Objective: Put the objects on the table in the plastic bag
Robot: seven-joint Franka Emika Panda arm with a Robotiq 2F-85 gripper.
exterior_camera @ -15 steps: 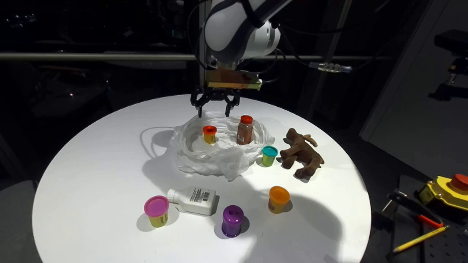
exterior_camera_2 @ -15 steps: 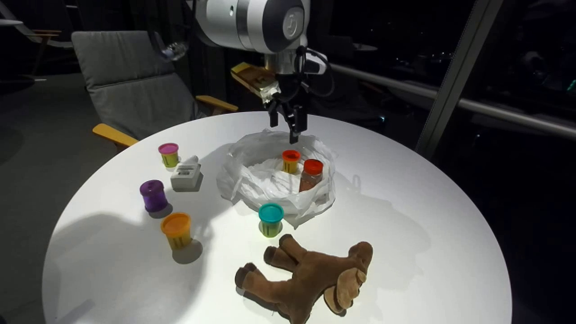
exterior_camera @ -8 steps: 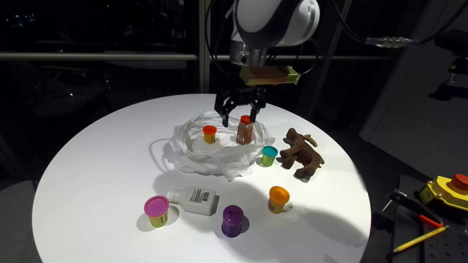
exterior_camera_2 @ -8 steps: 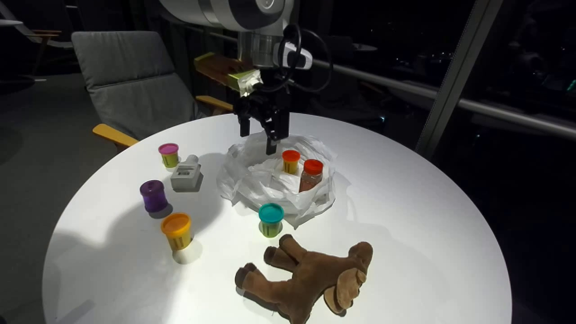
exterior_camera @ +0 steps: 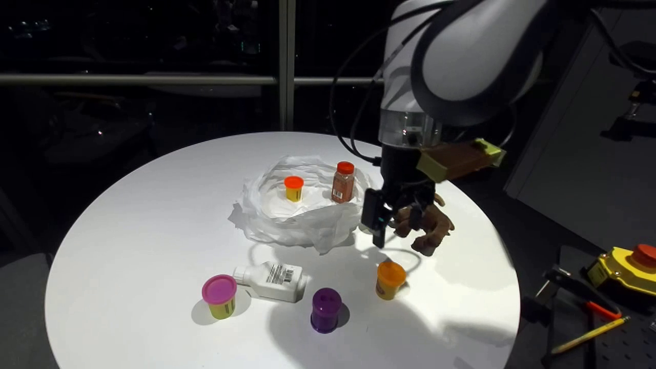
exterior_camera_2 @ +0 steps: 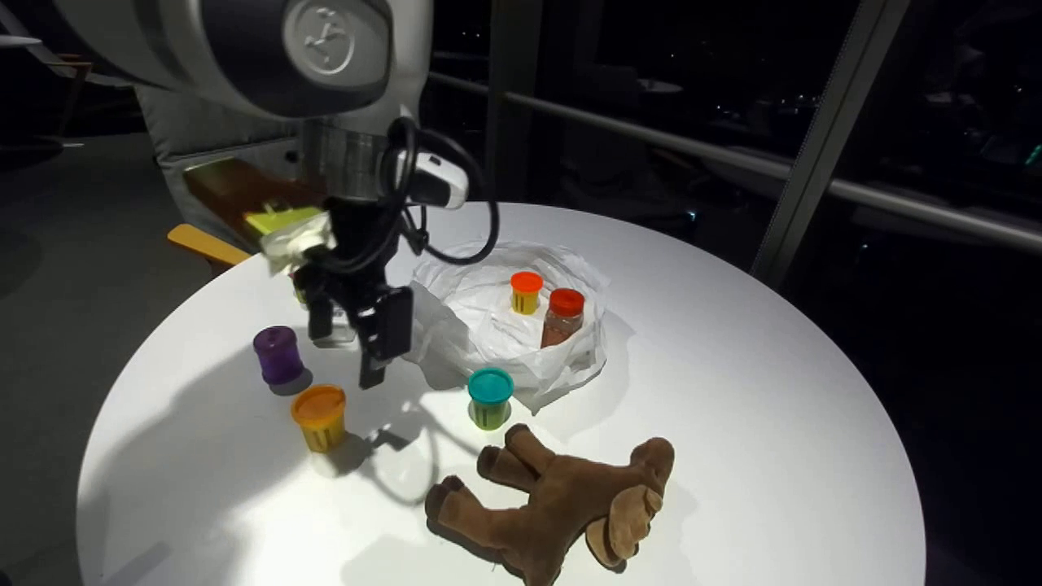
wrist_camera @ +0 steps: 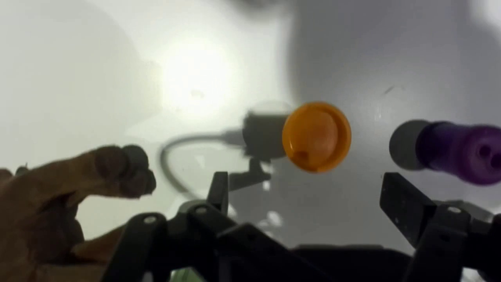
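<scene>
My gripper (exterior_camera: 397, 234) is open and empty above the table, just behind the orange tub (exterior_camera: 390, 279). In the wrist view the orange tub (wrist_camera: 316, 137) shows just beyond the gap between the fingers (wrist_camera: 305, 181). The white plastic bag (exterior_camera_2: 444, 346) lies open, with a red-lidded yellow tub (exterior_camera_2: 526, 295) and a red-capped jar (exterior_camera_2: 563, 317) standing inside. On the table are a purple container (exterior_camera: 325, 310), a white bottle (exterior_camera: 274, 281) on its side, a pink-lidded tub (exterior_camera: 220, 296), a teal-lidded tub (exterior_camera_2: 490, 399) and a brown plush moose (exterior_camera_2: 562, 505).
The round white table (exterior_camera: 154, 215) carries everything. The purple container (wrist_camera: 465, 152) is close beyond the right finger in the wrist view, and the plush (wrist_camera: 51, 196) lies to the left. A grey chair (exterior_camera_2: 212, 122) stands behind the table. An emergency stop (exterior_camera: 628, 269) sits off the table.
My open gripper has moved from above the bag, past the jar, and lower, to near the orange tub. It now hides the teal tub in an exterior view. The objects have not moved.
</scene>
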